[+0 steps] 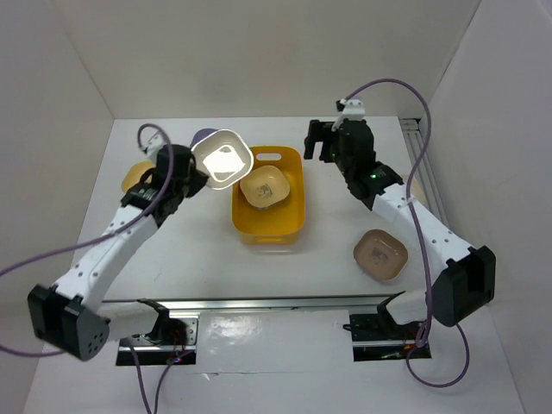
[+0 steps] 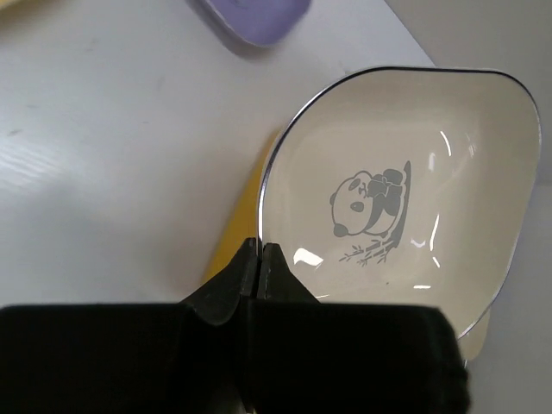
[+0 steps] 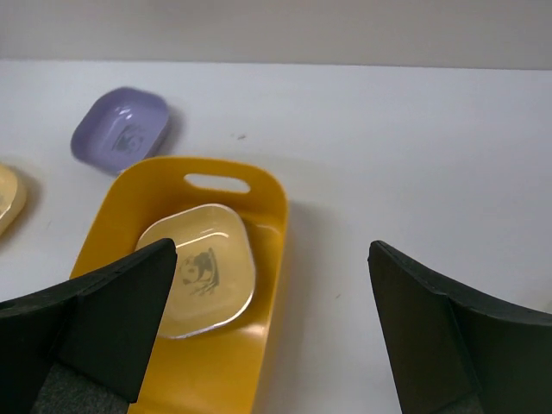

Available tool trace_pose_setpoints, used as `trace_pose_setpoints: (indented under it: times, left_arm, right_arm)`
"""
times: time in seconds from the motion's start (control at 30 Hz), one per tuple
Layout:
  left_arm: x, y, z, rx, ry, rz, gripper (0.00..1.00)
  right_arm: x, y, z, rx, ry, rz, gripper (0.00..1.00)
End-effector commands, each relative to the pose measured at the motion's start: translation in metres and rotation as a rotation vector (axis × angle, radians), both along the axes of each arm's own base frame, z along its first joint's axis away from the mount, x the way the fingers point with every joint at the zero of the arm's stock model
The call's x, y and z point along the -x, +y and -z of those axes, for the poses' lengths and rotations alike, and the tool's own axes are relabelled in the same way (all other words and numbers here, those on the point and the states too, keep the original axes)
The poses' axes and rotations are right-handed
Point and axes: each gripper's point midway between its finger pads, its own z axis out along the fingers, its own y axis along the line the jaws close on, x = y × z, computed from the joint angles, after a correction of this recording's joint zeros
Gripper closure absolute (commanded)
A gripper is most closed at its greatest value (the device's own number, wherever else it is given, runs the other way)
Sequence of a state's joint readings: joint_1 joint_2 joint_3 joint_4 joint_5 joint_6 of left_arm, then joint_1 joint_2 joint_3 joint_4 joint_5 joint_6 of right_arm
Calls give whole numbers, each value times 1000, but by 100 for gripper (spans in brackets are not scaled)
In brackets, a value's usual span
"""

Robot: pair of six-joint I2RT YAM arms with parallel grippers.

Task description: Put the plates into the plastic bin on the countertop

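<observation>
The bin (image 1: 269,231) is holding one panda plate (image 1: 263,187). The left pincer (image 2: 260,257) is gripping a white plate (image 2: 405,198) by its rim over the bin's edge; the right pincer (image 1: 320,143) is gaping wide, empty.

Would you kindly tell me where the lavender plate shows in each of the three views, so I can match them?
Top external: the lavender plate sits left of centre, peeking out behind the cream plate.
Left wrist: at the top edge, cut off by the frame.
Right wrist: upper left, lying on the countertop.
Shared landmark: the plastic bin, near it in every view.
</observation>
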State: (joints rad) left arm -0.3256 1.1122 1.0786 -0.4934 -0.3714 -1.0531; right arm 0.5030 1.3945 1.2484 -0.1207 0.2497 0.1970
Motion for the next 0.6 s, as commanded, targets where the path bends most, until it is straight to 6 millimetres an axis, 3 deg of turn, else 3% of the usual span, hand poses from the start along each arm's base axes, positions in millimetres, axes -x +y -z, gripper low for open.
trace_pose_setpoints:
  times: [0.0, 0.1, 0.17, 0.27, 0.4, 0.43, 0.5, 0.57]
  left_arm:
    - [-37, -56, -26, 8, -86, 184, 100]
    - [-55, -85, -12, 14, -32, 204, 100]
    - [-59, -94, 11, 25, 38, 168, 100]
    - [-58, -102, 28, 47, 93, 121, 100]
    - [-63, -116, 44, 59, 127, 110, 100]
    - [-63, -117, 60, 46, 169, 101, 100]
    - [-65, -119, 71, 57, 197, 80, 100]
    - [-67, -120, 83, 57, 224, 66, 100]
  right_arm:
    - [0, -35, -22, -73, -38, 92, 1]
    - [3, -51, -20, -79, -29, 122, 1]
    - [3, -64, -18, -76, -19, 144, 1]
    - [3, -85, -6, -72, 12, 218, 1]
    - [-4, -117, 45, -79, 127, 329, 1]
    - [-5, -126, 57, -98, 156, 348, 1]
    - [-3, -127, 76, -123, 185, 325, 1]
    - [-1, -132, 81, -142, 188, 327, 1]
